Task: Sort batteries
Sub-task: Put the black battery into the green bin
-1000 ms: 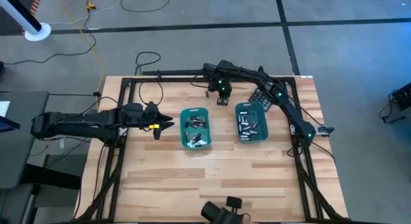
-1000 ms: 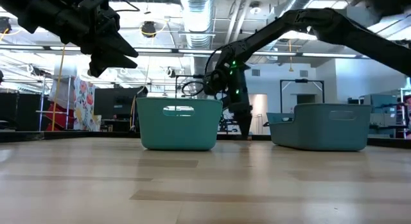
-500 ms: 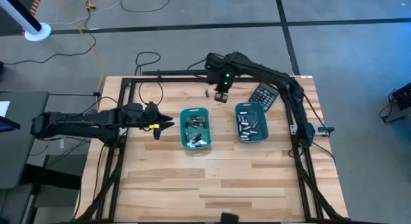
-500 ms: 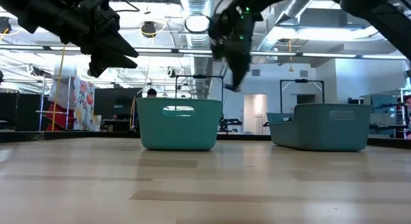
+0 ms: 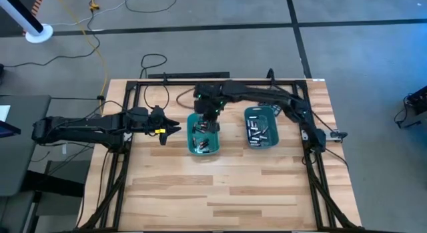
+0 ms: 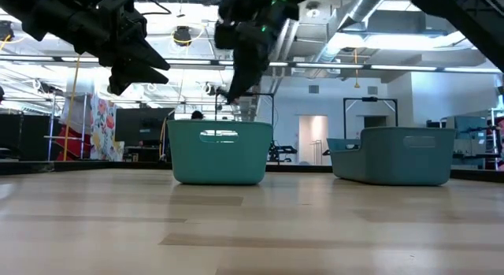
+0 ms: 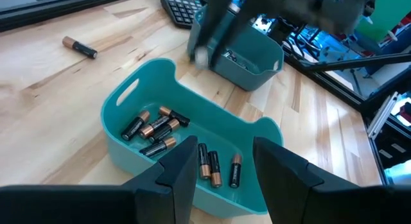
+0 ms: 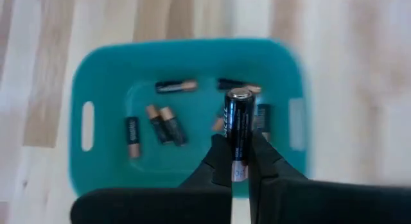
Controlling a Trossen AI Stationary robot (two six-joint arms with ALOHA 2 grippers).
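High view: the right gripper (image 5: 208,118) hangs over the left teal tray (image 5: 203,133), hiding its load. Low view: tray walls conceal every battery. Left wrist view: the left gripper (image 7: 221,161), fingers parted and empty, faces that tray's batteries (image 7: 155,126). Right wrist view: fingers pinch one dark battery (image 8: 238,118) above the tray.

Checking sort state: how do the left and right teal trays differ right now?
The left tray has the right gripper above it, shut on a battery; nothing hangs over the right tray. The left tray holds dark, copper-ended batteries; the right tray's look silvery-grey in the high view. A calculator lies beyond the right tray, not the left. Both are teal, upright, with handle slots.
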